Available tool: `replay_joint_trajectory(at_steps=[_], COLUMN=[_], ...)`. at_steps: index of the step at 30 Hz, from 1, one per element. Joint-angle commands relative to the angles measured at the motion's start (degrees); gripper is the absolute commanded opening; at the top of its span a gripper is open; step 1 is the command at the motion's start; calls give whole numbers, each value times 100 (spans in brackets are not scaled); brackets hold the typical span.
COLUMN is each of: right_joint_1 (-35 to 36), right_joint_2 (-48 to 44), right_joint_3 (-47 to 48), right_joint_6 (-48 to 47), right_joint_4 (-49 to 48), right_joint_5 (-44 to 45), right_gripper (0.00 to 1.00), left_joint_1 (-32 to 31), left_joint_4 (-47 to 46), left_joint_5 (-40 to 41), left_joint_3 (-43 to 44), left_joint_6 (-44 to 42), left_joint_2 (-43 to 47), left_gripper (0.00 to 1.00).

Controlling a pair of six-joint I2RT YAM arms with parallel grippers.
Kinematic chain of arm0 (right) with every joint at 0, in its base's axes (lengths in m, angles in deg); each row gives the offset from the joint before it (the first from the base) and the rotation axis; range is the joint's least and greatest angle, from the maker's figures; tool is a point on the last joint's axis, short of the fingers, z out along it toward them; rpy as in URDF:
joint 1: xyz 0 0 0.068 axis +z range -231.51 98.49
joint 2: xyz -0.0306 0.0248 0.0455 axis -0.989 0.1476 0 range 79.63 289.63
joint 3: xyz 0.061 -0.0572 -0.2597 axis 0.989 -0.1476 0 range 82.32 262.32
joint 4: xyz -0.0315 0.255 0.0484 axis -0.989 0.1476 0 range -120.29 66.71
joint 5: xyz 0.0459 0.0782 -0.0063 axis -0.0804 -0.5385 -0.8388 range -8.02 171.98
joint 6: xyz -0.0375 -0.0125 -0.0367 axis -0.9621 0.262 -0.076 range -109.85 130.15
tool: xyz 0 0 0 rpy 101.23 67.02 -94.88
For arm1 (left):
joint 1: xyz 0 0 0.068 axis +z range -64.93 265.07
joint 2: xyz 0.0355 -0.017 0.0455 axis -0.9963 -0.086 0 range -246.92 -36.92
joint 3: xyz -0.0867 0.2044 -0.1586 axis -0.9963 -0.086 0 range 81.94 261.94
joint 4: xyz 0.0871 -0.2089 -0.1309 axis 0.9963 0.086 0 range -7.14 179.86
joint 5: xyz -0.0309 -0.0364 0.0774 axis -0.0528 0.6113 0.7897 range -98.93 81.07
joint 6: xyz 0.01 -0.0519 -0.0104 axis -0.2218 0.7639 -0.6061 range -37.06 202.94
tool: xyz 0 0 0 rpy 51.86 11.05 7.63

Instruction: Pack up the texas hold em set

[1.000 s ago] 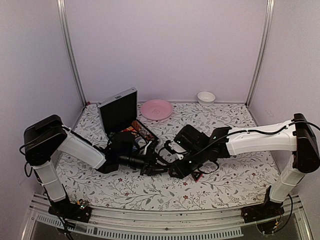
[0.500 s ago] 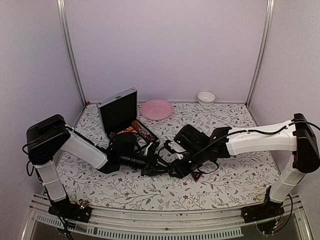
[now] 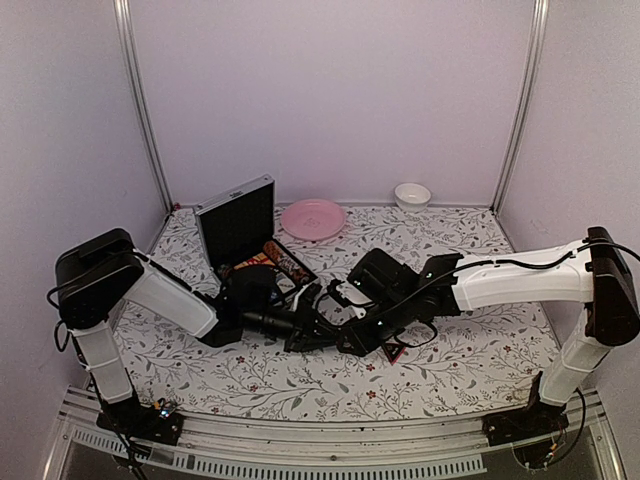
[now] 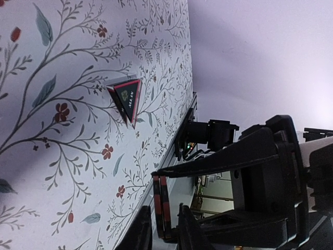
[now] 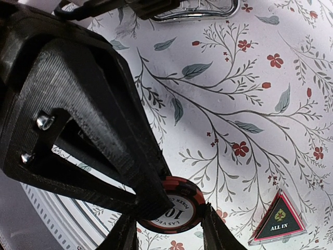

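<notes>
My right gripper (image 5: pixel 169 229) is shut on two red-and-black poker chips (image 5: pixel 179 211), pinching them by the rim above the table. My left gripper (image 4: pixel 164 216) is open with its jaws on either side of the chips' (image 4: pixel 164 203) flat faces, small gaps showing. In the top view the two grippers meet at mid-table, left (image 3: pixel 312 328) against right (image 3: pixel 338 332), and the chips are hidden. The black-and-red triangle (image 3: pixel 393 352) lies on the cloth by the right gripper; it also shows in both wrist views (image 4: pixel 127 96) (image 5: pixel 281 221). The silver case (image 3: pixel 245 225) stands open at the back left with decks and chips inside.
A pink plate (image 3: pixel 313 218) sits just right of the case and a small white bowl (image 3: pixel 412 194) stands by the back wall. The case's metal handle (image 5: pixel 192 10) is close behind the grippers. The table's front rail (image 3: pixel 330 440) runs below.
My left gripper has narrowed its jaws and now straddles the chips held by my right gripper. The right arm has stayed almost still.
</notes>
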Motion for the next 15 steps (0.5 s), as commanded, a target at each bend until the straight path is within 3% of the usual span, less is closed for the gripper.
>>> replay_joint_trajectory(at_steps=[1,6,15], right_joint_1=[28,31,32], right_joint_2=[-112,-124,-157], right_joint_3=[157,146,105], right_joint_6=[-103,-102,-88], right_joint_4=[-144,-162,-170], right_joint_5=[50,49,95], right_gripper=[35,35,35], left_joint_1=[-107,-138,-154], left_joint_4=[-92,-165,-176], left_joint_5=[-107,-176,-159], left_joint_3=[131,159,229], left_joint_6=[13,85,60], left_joint_2=[-92,-182,-183], left_gripper=[18,17,4])
